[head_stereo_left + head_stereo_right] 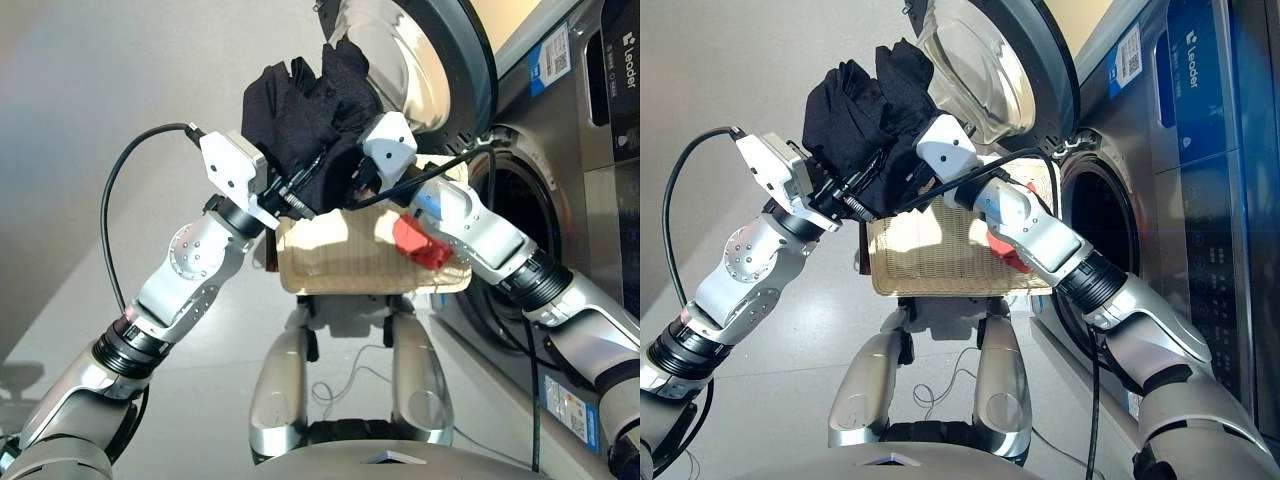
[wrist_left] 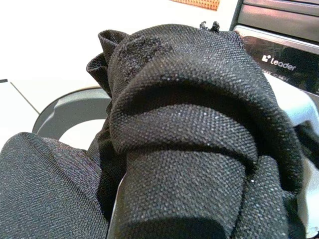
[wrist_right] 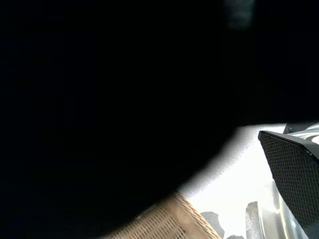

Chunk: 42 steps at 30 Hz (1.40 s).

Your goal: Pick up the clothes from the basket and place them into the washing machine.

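A bunched black garment [image 1: 300, 110] is held up in the air above the basket [image 1: 340, 265], a shallow cream wicker tray in front of me. My left gripper [image 1: 292, 197] is shut on the garment's lower edge, and the cloth fills the left wrist view [image 2: 189, 134]. My right gripper [image 1: 352, 180] presses into the same bundle from the other side; one finger [image 3: 294, 169] stands wide with a gap beside it, and the cloth [image 3: 99, 99] hides the other. A coral red garment [image 1: 420, 243] lies at the basket's right end. The washing machine [image 1: 1180, 200] is on my right with its drum hole [image 1: 1095, 215] exposed.
The round porthole door [image 1: 990, 70] is swung open and stands just behind the lifted garment. A black cable [image 1: 120, 190] loops off my left wrist, and another runs along my right forearm [image 1: 490, 235]. Grey floor [image 1: 80, 120] lies to the left.
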Available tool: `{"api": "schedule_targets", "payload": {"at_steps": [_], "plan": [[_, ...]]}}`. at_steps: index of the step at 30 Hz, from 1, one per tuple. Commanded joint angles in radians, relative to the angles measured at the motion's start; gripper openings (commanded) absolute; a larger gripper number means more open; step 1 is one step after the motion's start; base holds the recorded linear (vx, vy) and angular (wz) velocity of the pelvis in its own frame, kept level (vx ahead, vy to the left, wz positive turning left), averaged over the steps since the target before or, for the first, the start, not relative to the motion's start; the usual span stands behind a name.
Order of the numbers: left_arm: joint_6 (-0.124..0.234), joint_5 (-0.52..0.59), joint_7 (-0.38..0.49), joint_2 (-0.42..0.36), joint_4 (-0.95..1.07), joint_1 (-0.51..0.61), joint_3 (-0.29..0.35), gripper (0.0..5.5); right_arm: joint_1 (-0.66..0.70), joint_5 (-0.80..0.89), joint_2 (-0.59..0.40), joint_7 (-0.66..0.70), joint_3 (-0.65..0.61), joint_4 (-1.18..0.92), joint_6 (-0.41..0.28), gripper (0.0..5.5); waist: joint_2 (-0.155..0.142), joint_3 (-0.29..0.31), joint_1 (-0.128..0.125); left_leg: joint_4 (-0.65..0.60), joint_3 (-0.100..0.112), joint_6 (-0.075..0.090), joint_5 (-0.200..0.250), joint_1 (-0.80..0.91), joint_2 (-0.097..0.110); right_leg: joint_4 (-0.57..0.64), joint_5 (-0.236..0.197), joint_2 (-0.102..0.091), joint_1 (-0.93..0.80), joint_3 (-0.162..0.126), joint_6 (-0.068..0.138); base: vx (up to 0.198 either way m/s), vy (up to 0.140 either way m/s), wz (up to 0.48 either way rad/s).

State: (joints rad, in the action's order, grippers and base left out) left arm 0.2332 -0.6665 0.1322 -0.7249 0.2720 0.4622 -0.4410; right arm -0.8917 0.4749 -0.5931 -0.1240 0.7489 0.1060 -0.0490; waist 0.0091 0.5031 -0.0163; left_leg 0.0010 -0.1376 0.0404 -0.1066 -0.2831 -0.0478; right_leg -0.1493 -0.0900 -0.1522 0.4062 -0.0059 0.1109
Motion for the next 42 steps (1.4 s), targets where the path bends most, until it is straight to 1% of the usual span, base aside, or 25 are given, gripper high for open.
{"api": "schedule_targets", "payload": {"at_steps": [1, 7, 12, 13, 14, 15, 21, 28, 32, 36, 37, 39, 40, 41, 42], "plan": [[0.082, -0.017, 0.046, 0.045, 0.124, 0.075, -0.065, 0.00, -0.068, -0.063, 0.132, -0.078, 0.099, -0.024, -0.018, 5.50, -0.039, -0.111, 0.017, -0.030, -0.002, 0.044, -0.005, 0.007, 0.052, 0.064, -0.057, -0.021, -0.014, -0.014, 0.061, 0.000, 0.000, 0.000], [0.084, -0.020, 0.078, 0.049, 0.126, 0.078, -0.074, 0.00, -0.123, -0.049, 0.108, -0.137, 0.125, -0.024, -0.010, 5.50, -0.043, -0.112, 0.018, -0.029, 0.001, 0.043, -0.006, 0.006, 0.052, 0.062, -0.057, -0.023, -0.011, -0.014, 0.061, 0.000, 0.000, 0.000], [0.086, -0.018, 0.087, 0.047, 0.127, 0.084, -0.081, 0.00, -0.134, -0.031, 0.101, -0.134, 0.119, -0.015, -0.021, 5.50, -0.042, -0.112, 0.020, -0.031, 0.003, 0.043, -0.008, 0.005, 0.051, 0.062, -0.057, -0.024, -0.010, -0.013, 0.061, 0.000, 0.000, 0.000], [0.086, -0.018, 0.087, 0.044, 0.126, 0.086, -0.083, 0.00, -0.134, -0.030, 0.102, -0.131, 0.116, -0.020, -0.028, 4.90, -0.042, -0.112, 0.022, -0.031, 0.004, 0.042, -0.008, 0.004, 0.052, 0.062, -0.056, -0.024, -0.009, -0.012, 0.061, 0.000, 0.000, 0.000], [0.086, -0.018, 0.087, 0.043, 0.126, 0.087, -0.085, 0.00, -0.130, -0.026, 0.101, -0.127, 0.112, -0.027, -0.032, 2.59, -0.041, -0.112, 0.022, -0.031, 0.004, 0.042, -0.009, 0.004, 0.052, 0.061, -0.056, -0.025, -0.009, -0.012, 0.062, 0.000, 0.000, 0.000], [0.086, -0.017, 0.086, 0.044, 0.126, 0.088, -0.085, 0.00, -0.126, -0.020, 0.102, -0.122, 0.104, -0.035, -0.036, 0.00, -0.040, -0.112, 0.021, -0.032, 0.004, 0.042, -0.009, 0.004, 0.052, 0.061, -0.055, -0.025, -0.009, -0.013, 0.062, 0.000, 0.000, 0.000], [0.089, -0.002, 0.070, 0.047, 0.116, 0.089, -0.091, 0.00, -0.083, -0.016, 0.103, -0.080, 0.051, -0.064, -0.073, 0.00, -0.034, -0.111, 0.022, -0.033, 0.004, 0.041, -0.011, 0.004, 0.052, 0.062, -0.055, -0.026, -0.009, -0.015, 0.063, 0.000, 0.000, 0.000], [0.094, -0.002, 0.064, 0.052, 0.104, 0.090, -0.102, 0.00, -0.043, -0.038, 0.093, -0.053, 0.019, -0.092, -0.105, 0.00, -0.030, -0.114, 0.021, -0.032, 0.006, 0.040, -0.010, 0.001, 0.054, 0.062, -0.054, -0.028, -0.010, -0.020, 0.064, 0.000, 0.000, 0.000], [0.098, 0.010, 0.051, 0.052, 0.090, 0.088, -0.106, 0.00, -0.006, -0.062, 0.091, -0.021, -0.009, -0.104, -0.131, 0.00, -0.022, -0.113, 0.020, -0.032, 0.008, 0.039, -0.010, 0.000, 0.055, 0.062, -0.052, -0.030, -0.011, -0.020, 0.065, 0.000, 0.000, 0.000], [0.112, 0.017, 0.034, 0.059, 0.078, 0.080, -0.103, 0.00, 0.052, -0.101, 0.106, 0.038, -0.060, -0.114, -0.182, 0.00, -0.011, -0.115, 0.019, -0.032, 0.011, 0.038, -0.009, 0.000, 0.058, 0.063, -0.051, -0.033, -0.011, -0.021, 0.066, 0.000, 0.000, 0.000], [0.113, 0.018, 0.034, 0.059, 0.077, 0.080, -0.104, 0.67, 0.053, -0.102, 0.106, 0.038, -0.061, -0.114, -0.182, 0.00, -0.011, -0.116, 0.020, -0.032, 0.011, 0.038, -0.009, 0.000, 0.058, 0.063, -0.051, -0.033, -0.011, -0.021, 0.066, 0.000, 0.000, 0.000], [0.118, 0.021, 0.026, 0.066, 0.068, 0.078, -0.105, 0.73, 0.080, -0.118, 0.125, 0.061, -0.084, -0.114, -0.204, 0.00, -0.004, -0.115, 0.020, -0.032, 0.013, 0.038, -0.010, -0.001, 0.059, 0.061, -0.048, -0.035, -0.011, -0.023, 0.067, 0.000, 0.000, 0.000], [0.120, 0.021, 0.026, 0.068, 0.065, 0.076, -0.107, 1.25, 0.103, -0.119, 0.135, 0.082, -0.101, -0.110, -0.217, 0.00, -0.001, -0.115, 0.020, -0.032, 0.014, 0.037, -0.009, -0.002, 0.059, 0.060, -0.048, -0.035, -0.011, -0.024, 0.068, 0.000, 0.000, 0.000], [0.128, 0.022, 0.024, 0.070, 0.062, 0.071, -0.105, 2.26, 0.116, -0.128, 0.146, 0.093, -0.111, -0.106, -0.234, 0.00, 0.002, -0.115, 0.021, -0.033, 0.014, 0.037, -0.009, -0.001, 0.059, 0.061, -0.047, -0.037, -0.011, -0.026, 0.069, 0.000, 0.000, 0.000], [0.128, 0.022, 0.024, 0.070, 0.062, 0.071, -0.106, 5.20, 0.116, -0.128, 0.146, 0.093, -0.111, -0.106, -0.234, 0.00, 0.002, -0.116, 0.021, -0.033, 0.014, 0.037, -0.009, -0.001, 0.059, 0.061, -0.047, -0.037, -0.011, -0.026, 0.069, 0.000, 0.000, 0.000]]}}
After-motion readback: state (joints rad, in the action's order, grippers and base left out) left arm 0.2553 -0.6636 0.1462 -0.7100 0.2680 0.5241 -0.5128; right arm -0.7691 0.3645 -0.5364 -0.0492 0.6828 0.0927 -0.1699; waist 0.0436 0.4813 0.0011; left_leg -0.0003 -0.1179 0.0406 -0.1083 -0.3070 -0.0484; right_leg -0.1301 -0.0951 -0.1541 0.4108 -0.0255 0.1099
